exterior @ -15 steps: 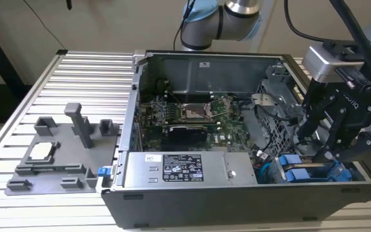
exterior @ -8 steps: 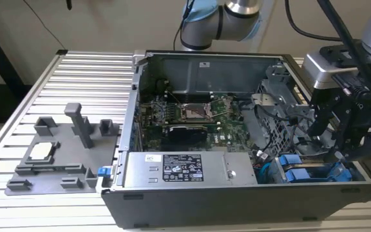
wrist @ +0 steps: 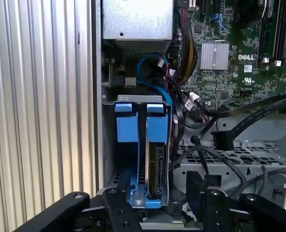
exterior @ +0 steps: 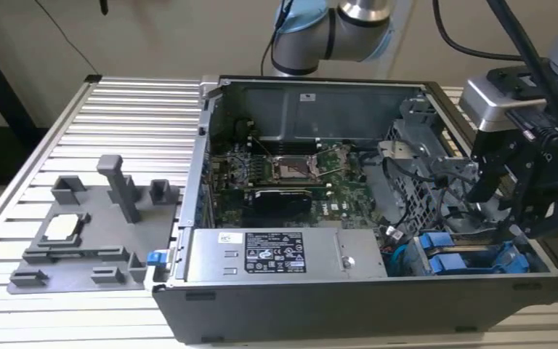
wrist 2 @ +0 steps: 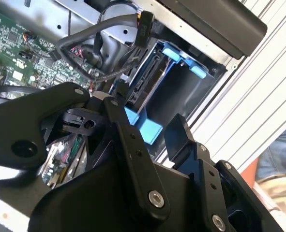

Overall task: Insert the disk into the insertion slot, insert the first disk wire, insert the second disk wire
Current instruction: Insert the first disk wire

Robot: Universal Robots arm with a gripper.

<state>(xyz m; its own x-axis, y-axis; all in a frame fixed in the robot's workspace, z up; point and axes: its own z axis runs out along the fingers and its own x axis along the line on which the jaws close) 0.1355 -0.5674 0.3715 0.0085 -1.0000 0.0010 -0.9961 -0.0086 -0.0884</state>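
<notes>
- The disk (wrist: 156, 162) stands on edge in the insertion slot (wrist: 138, 98), at the near corner of the open computer case (exterior: 357, 313) on the exterior view's right. It has a silver-grey body and a dark connector edge that faces the wrist cameras, with a bright blue frame clipped round it.
- The gripper (wrist: 157, 191) hangs right over the disk. Its fingers (wrist 2: 128, 145) are part open, one on each side of the frame's blue end. They grip nothing, and I cannot tell whether one brushes the frame.
- Just beside the disk, in the neighbouring bay, sits an empty blue frame (wrist: 126, 126).
- Black cables (wrist: 230, 118) loop across the perforated drive cage (wrist: 259, 154) next to the disk. A black plug (wrist: 222, 140) hangs on one of them, apart from the disk's connector edge.
- A blue cable (wrist: 155, 77) curves beyond the bays, near the power supply (exterior: 274, 254).
- Farther in lies the green motherboard (exterior: 289, 171).
- Outside the case, a grey moulded fixture (exterior: 75, 233) rests on the ribbed worktop (exterior: 114, 109), towards the exterior view's left.
</notes>
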